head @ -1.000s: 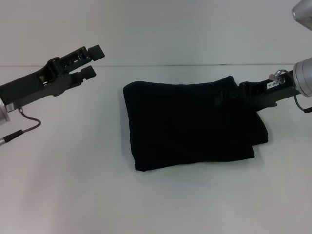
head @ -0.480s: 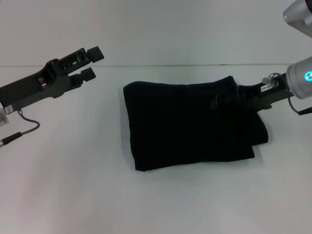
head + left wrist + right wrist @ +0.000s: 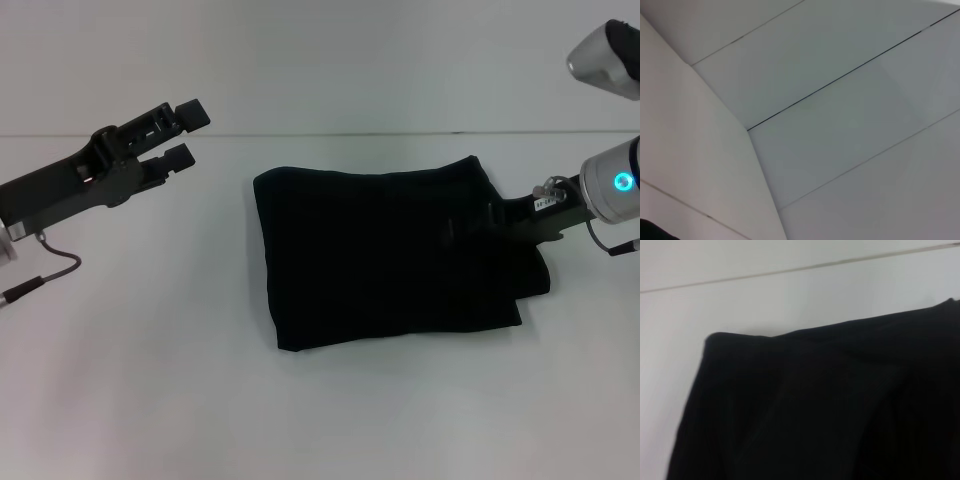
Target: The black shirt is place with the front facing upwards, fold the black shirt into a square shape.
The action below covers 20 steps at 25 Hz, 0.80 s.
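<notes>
Black shirt (image 3: 385, 255) cloth lies under or around the right gripper (image 3: 470, 222), whose dark fingers merge with the fabric at the shirt's right edge, so whether they are spread or pinching a layer cannot be told from the head view, and the right wrist view shows only folded black cloth with white table beyond its top and left edges. Out from there, the right arm reaches in from the right side, low over the table (image 3: 150, 350). The left gripper (image 3: 185, 132) hangs above the table well to the left of the shirt, its two fingers parted with nothing between them; its wrist camera sees only pale wall panels. The shirt itself sits in the middle of the table as a compact, roughly rectangular bundle, no lettering showing, with a looser flap sticking out at its lower right corner. Judged from this, the folding is nearly finished. The risk lies in the right arm's withdrawal: if a finger is caught in a layer, pulling away could drag the top fold open or skew the bundle, and that protruding flap already spoils the square outline.
</notes>
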Available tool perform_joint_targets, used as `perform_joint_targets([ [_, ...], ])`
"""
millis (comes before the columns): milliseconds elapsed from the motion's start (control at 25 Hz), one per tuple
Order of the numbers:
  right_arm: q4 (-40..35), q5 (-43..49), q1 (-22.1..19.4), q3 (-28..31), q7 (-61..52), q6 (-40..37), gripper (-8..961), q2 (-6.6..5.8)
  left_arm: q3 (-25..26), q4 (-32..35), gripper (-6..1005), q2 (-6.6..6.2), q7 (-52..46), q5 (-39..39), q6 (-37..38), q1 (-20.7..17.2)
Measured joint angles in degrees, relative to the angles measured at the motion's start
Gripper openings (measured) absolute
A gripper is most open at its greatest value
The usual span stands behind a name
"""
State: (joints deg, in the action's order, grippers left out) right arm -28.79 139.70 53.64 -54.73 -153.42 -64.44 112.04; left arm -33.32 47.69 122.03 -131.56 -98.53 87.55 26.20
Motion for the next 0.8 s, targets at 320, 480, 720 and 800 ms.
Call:
perform_joint_targets([
  [320,0.38,7.27,1.13,-1.96,-4.94,5.52,925,0.64,0.01,-0.98,947,-0.12,0.14,0.60,-0.01,0.21],
  [480,0.08,6.48,1.03,-1.53,-4.38,5.25,925,0.61,0.01,-1.01,947,-0.12,0.01,0.62,0.00,0.15],
  [720,0.69,5.84,1.13,-1.72,-3.38,4.70,920,1.36,0.01,-1.03,948,-0.12,0.01,0.70,-0.16,0.21],
  [800,0.71,5.70,1.16,-1.59,-3.39,4.63,916,1.53,0.01,-1.03,948,-0.11,0.14,0.71,-0.33,0.33],
])
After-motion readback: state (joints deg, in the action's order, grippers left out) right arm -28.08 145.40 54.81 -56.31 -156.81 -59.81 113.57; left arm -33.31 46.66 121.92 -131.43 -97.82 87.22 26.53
